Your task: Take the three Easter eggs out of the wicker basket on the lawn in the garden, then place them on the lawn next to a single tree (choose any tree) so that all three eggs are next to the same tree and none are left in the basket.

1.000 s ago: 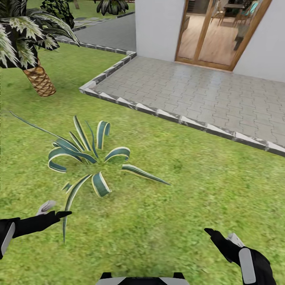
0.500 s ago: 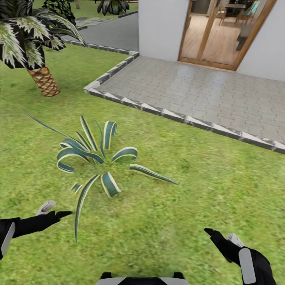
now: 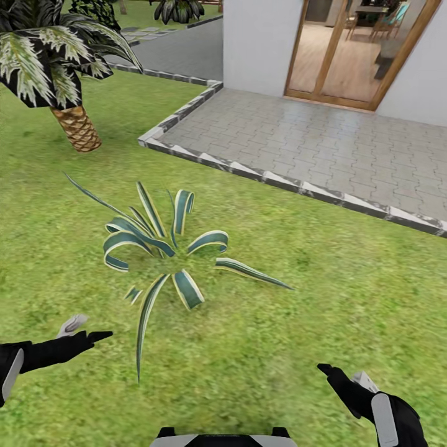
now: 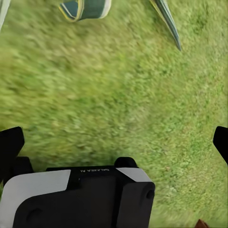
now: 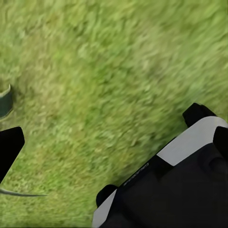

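The Easter eggs and the wicker basket are out of view. The lawn (image 3: 335, 285) spreads bright green ahead of me. My left gripper (image 3: 87, 329) hovers low at the near left, open, nothing between its fingers. In the left wrist view the left gripper (image 4: 114, 142) has its black fingertips wide apart over bare grass (image 4: 118, 95). My right gripper (image 3: 343, 372) hangs at the near right, also open and empty. In the right wrist view the right gripper (image 5: 114, 142) looks down on grass (image 5: 104, 61).
A striped spiky-leaved plant (image 3: 171, 248) grows from the grass just ahead of the left gripper. A small palm (image 3: 77, 127) with a scaly brown trunk stands at the far left. A kerbed paved patio (image 3: 323, 149) and a house with glass doors (image 3: 335, 53) lie beyond.
The whole picture has shifted right and slightly down, so the camera has moved. Both grippers keep their places in the view and stay open.
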Robot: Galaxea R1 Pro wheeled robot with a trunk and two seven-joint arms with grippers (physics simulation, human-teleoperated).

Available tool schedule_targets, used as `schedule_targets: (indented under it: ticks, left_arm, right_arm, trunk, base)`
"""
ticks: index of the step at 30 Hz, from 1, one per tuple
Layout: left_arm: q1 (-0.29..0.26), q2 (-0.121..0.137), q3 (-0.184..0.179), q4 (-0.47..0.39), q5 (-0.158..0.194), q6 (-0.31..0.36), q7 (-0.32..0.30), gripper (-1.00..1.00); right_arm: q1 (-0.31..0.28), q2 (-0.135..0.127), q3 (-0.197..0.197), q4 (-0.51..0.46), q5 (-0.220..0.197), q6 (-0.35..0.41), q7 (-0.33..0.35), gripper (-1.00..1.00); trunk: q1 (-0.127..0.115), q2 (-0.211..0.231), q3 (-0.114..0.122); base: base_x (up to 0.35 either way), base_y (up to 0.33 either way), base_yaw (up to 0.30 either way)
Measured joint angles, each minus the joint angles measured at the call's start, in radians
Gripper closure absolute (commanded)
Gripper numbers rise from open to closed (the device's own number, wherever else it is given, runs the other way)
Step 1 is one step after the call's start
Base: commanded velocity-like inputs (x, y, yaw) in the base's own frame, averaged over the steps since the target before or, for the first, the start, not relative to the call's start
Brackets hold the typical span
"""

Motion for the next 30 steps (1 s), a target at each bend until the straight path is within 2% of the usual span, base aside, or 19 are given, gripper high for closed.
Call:
schedule_targets:
  ticks: [30]
  left_arm:
    - [0.0, 0.001, 0.001, 0.0, 0.0, 0.0, 0.0, -1.0]
  right_arm:
    - [0.0, 0.0, 0.001, 0.001, 0.0, -0.002, -0.001, -1.0]
  trunk:
    - [0.0, 0.0, 0.0]
  base:
    - [0.0, 0.232, 0.0]
